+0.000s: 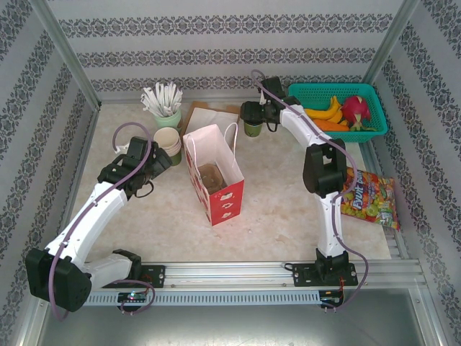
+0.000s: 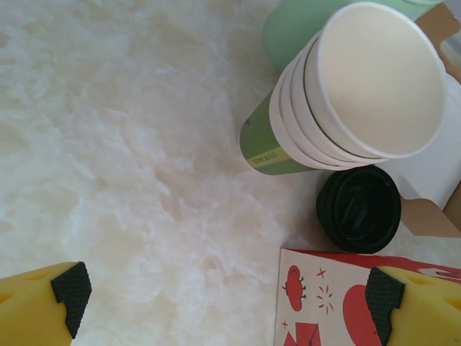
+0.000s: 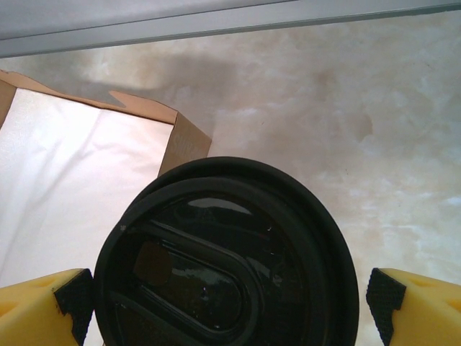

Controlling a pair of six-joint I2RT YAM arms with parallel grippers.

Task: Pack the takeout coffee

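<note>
One takeout coffee, an olive-green cup (image 1: 252,129) with a black lid (image 3: 227,259), stands at the back near the basket. My right gripper (image 1: 253,115) (image 3: 229,303) is open and straddles that lid, its left pad (image 3: 75,295) close against the rim and a small gap at the right pad. A stack of black lids stands between the cup stack and the bag. My left gripper (image 1: 158,161) (image 2: 227,295) hangs open above bare table just left of it, nothing between its fingers. The white and red paper bag (image 1: 214,173) (image 2: 331,303) stands open mid-table.
A stack of cream-white cups (image 1: 168,140) (image 2: 367,79) and a mint-green cup with white sticks (image 1: 165,108) stand back left. Brown paper (image 1: 209,112) (image 3: 108,166) lies behind the bag. A teal fruit basket (image 1: 374,97) sits back right, a candy bag (image 1: 371,196) at the right.
</note>
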